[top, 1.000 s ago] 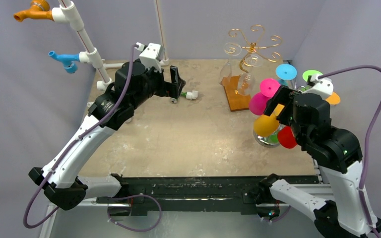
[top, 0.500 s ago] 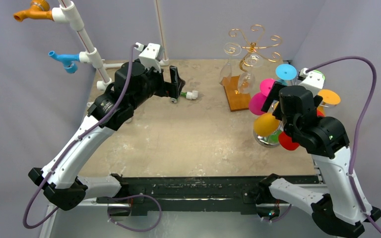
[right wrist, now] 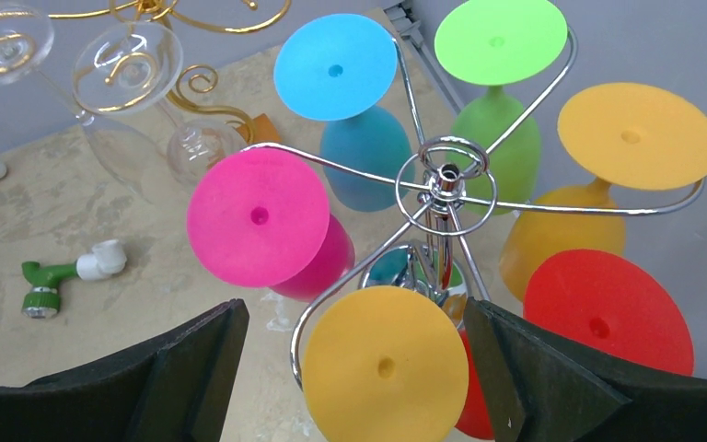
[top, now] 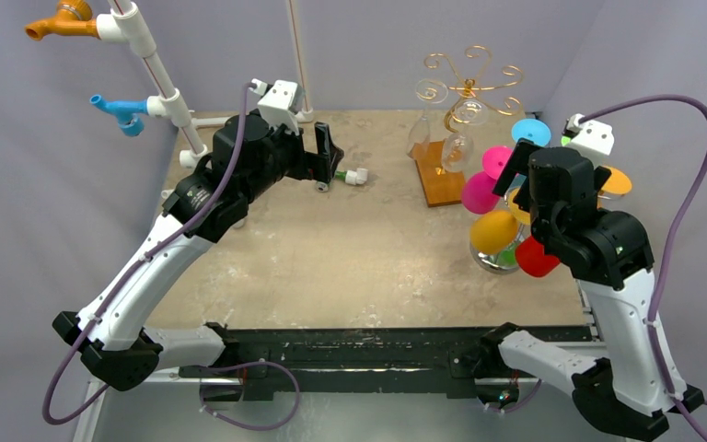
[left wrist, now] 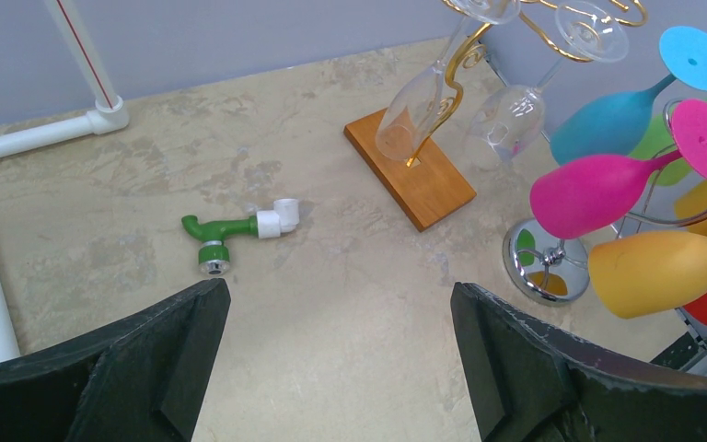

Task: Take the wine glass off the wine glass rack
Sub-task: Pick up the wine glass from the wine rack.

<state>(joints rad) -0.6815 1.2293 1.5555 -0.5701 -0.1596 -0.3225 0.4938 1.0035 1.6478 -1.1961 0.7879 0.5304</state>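
Observation:
A chrome wine glass rack (right wrist: 444, 180) holds several coloured wine glasses upside down: pink (right wrist: 258, 216), blue (right wrist: 335, 66), green (right wrist: 500, 39), orange (right wrist: 637, 135), red (right wrist: 608, 313) and yellow (right wrist: 385, 366). My right gripper (right wrist: 353, 308) hangs open just above the rack, and the yellow glass's round foot shows between its fingers without touching them. From above, the right gripper (top: 523, 184) covers the rack's middle, with the yellow bowl (top: 494, 230) below it. My left gripper (top: 329, 157) is open and empty over the back of the table, left of centre.
A gold rack (top: 468, 83) on a wooden base (top: 437, 180) carries two clear glasses (left wrist: 414, 106) just left of the chrome rack. A green pipe fitting (left wrist: 230, 230) lies near the left gripper. A white pipe frame (top: 161, 78) stands at the back left.
My right arm has moved only slightly, keeping its open gripper over the chrome rack's centre. The left arm has not moved.

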